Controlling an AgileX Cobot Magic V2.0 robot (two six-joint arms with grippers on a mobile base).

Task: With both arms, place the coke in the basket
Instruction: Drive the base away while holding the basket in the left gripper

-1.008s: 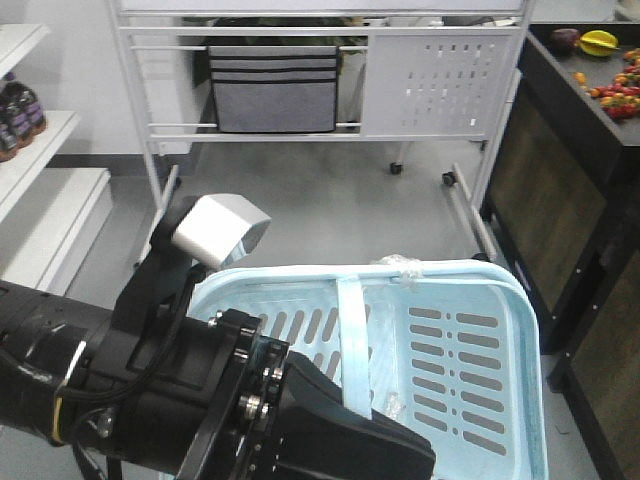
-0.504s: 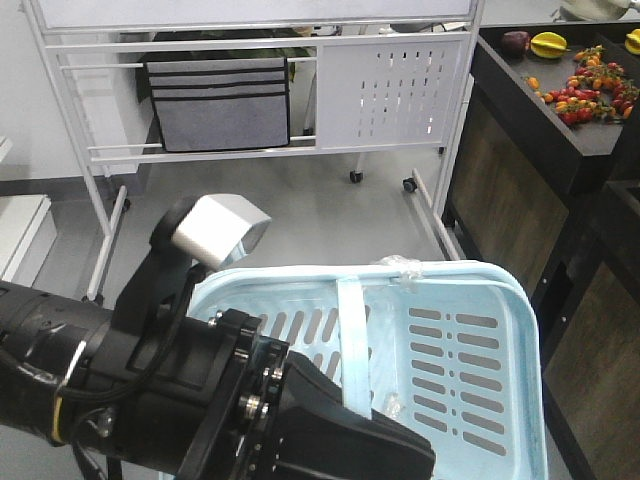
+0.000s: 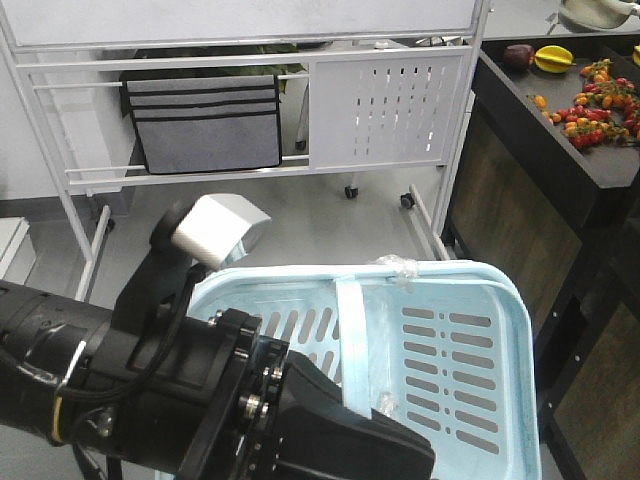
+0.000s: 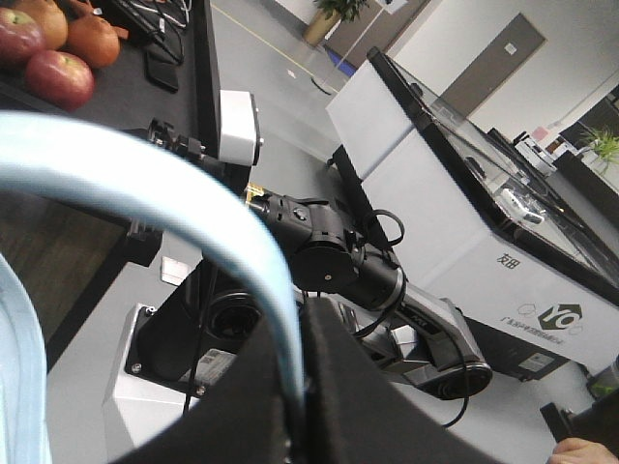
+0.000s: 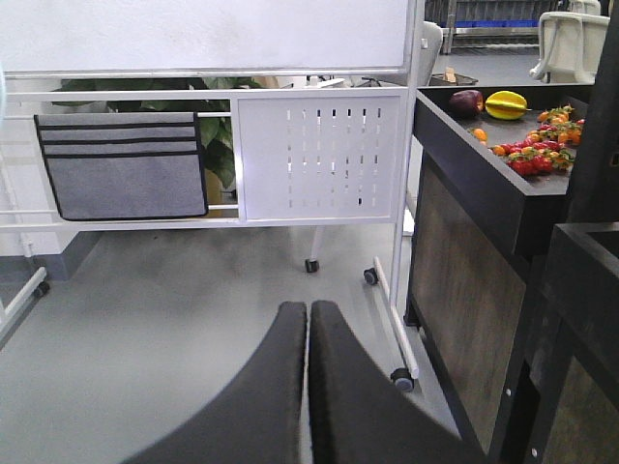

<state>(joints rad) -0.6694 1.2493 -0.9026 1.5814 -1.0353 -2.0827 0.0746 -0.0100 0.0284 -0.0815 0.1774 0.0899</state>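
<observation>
The light blue basket point(image 3: 470, 275) hangs low at the right of the front view, and its thin hoop handle point(image 3: 352, 330) runs down to my black left arm point(image 3: 150, 400). That arm carries a white block point(image 3: 215, 228). In the left wrist view my left gripper point(image 4: 302, 387) is shut on the handle point(image 4: 164, 184), which is pinched between the two black fingers. My right gripper point(image 5: 309, 309) is shut over bare floor with nothing in it. The right arm point(image 4: 338, 256) shows beyond the handle. The coke is out of view.
A white wheeled frame holds a grey fabric pouch point(image 3: 205, 120) and a perforated panel point(image 3: 385, 100) ahead. A dark counter point(image 3: 560, 160) with fruit on it stands close on the right. Apples point(image 4: 58, 77) and a white cabinet point(image 4: 455, 222) appear in the left wrist view.
The front view has swung right: the white frame and pouch slid left, and the fruit counter came further in. The arm and basket keep their place in the frame.
</observation>
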